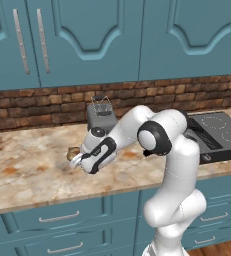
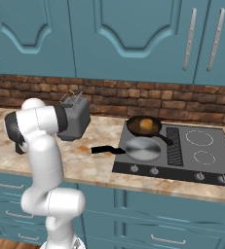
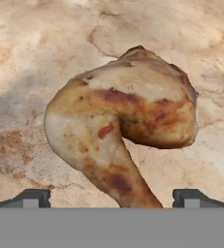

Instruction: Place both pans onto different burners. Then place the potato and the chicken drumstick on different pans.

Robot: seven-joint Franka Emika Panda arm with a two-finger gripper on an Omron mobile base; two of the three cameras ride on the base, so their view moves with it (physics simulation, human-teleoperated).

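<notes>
tool: two-finger gripper [image 3: 111,197] spread wide, empty | thing: browned, glossy chicken drumstick [image 3: 120,123] lying on the speckled beige stone counter [image 3: 31,58], just below the tips | handling: likely light, firm, greasy – could slip | hold: across the narrow bone shank.

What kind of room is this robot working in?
A rendered home kitchen, most likely: blue cabinets above a brick backsplash, a marble-look counter with a toaster, and a glass cooktop holding two pans.
</notes>
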